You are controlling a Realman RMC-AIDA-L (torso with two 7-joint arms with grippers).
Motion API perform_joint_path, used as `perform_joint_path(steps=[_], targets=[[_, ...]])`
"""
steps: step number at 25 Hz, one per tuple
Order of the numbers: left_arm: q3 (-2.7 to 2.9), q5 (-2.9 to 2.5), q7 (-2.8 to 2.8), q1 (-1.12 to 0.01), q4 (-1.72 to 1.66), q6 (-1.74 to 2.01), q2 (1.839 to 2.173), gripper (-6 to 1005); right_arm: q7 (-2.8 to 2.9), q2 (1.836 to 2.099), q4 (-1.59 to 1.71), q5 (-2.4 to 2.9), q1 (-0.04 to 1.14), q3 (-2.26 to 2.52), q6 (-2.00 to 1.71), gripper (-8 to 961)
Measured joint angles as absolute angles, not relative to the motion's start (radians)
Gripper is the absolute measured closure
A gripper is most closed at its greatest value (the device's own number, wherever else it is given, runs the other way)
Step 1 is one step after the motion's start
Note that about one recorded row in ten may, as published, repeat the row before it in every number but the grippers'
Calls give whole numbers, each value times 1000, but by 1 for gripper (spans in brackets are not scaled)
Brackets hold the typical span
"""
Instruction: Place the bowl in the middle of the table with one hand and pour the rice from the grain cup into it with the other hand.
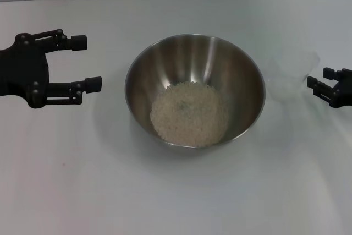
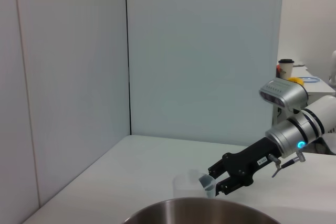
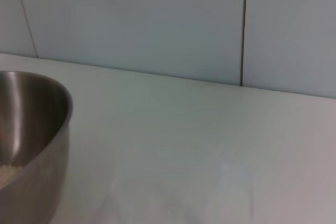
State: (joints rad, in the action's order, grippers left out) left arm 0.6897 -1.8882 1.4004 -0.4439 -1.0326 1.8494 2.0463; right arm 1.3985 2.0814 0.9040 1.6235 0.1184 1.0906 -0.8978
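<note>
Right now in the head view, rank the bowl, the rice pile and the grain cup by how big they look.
1. bowl
2. rice, a pile covering the bowl's bottom
3. grain cup, clear and faint against the table, so its outline is uncertain

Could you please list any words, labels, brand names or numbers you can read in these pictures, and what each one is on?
None can be read.
A small white label on the right gripper, seen from the left wrist view: too small to read.
The bowl, the grain cup and the table: no markings visible.
</note>
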Motion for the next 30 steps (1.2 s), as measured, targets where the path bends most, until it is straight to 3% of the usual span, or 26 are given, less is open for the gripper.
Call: perform_joint_path(steps=[8,18,24,30], targets=[[679,-1887,1413,-436,-1040,1858,2047,157,1405,2084,1002,1600,41,1080,-1032,492],[680,-1884,1414,-429,-1040,1868,2053,157,1405,2084,1183,1497,-78,1001,-1291,480],[683,-1883,1401,-417,-1033,1882,2056,157,1499,2070,1282,1640,-16,799,-1616,479],[681,-1874,1378,-392,-1033,1905,2057,157,1599,2077,1384,1804,84,634,-1802,479]])
